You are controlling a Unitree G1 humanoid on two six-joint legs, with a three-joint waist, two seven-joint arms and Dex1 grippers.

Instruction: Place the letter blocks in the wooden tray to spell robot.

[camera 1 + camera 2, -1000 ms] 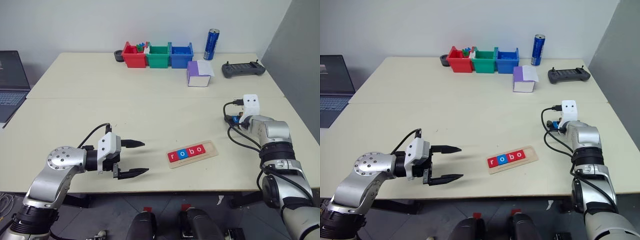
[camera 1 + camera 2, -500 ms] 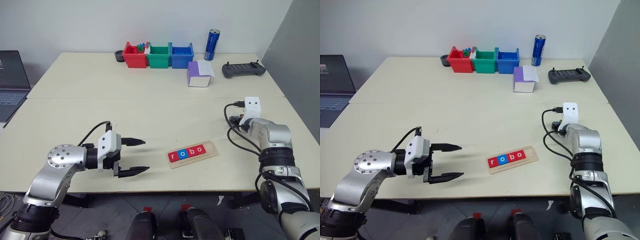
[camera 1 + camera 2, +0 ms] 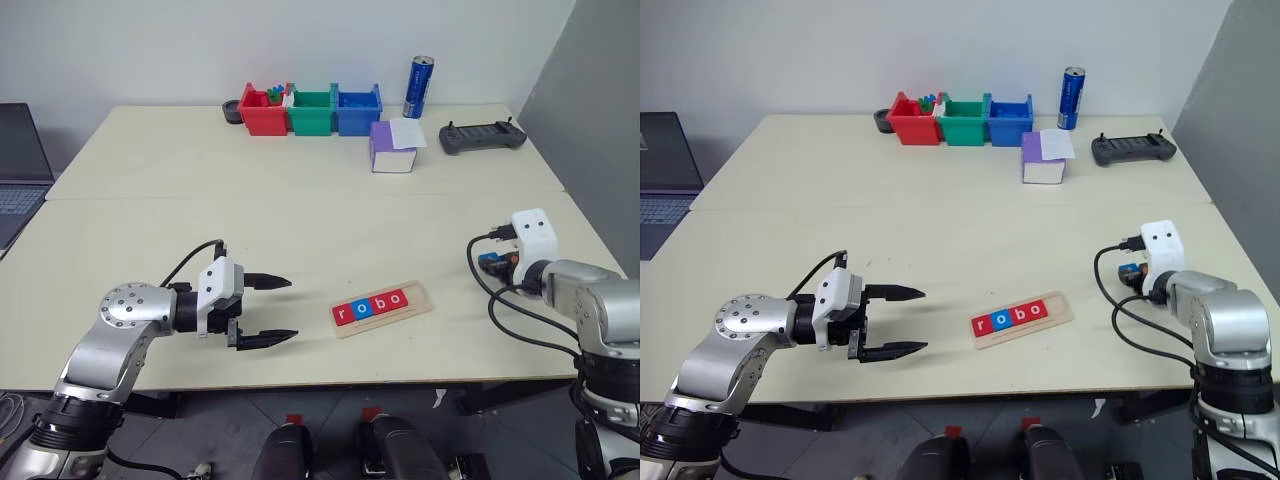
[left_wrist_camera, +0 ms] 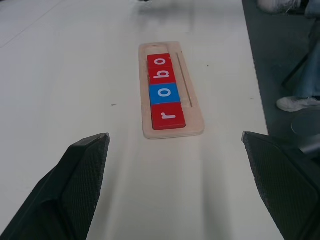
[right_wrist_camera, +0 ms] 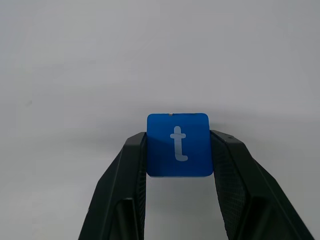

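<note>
Left gripper (image 3: 268, 308): hovers over the near part of the table (image 3: 300, 200), pointing toward the tray (image 3: 382, 308), well apart from it. Its two fingers (image 4: 75, 185) are spread wide with nothing between them.

Tray: lies near the front edge of the table, between the two arms, slightly angled. It holds four blocks touching in a row: red r (image 4: 167, 116), blue o (image 4: 164, 93), red b (image 4: 161, 75), red o (image 4: 159, 61). The slot past the second o, at the end of the tray on the robot's right, is bare wood.

Right gripper (image 5: 179, 150): sits at the right side of the table, well apart from the tray. Its fingers are clamped on the two side edges of the blue t block (image 5: 178, 144), which is clear of the table surface, letter upright toward the wrist camera.

Far edge of the table: red bin (image 3: 263, 110), green bin (image 3: 311, 110) and blue bin (image 3: 357, 108) side by side; a blue can (image 3: 417, 87) just beside them; a purple-and-white box (image 3: 393, 147) in front; a black controller (image 3: 483, 136) at the far right. A laptop (image 3: 18, 160) stands off the left edge.
</note>
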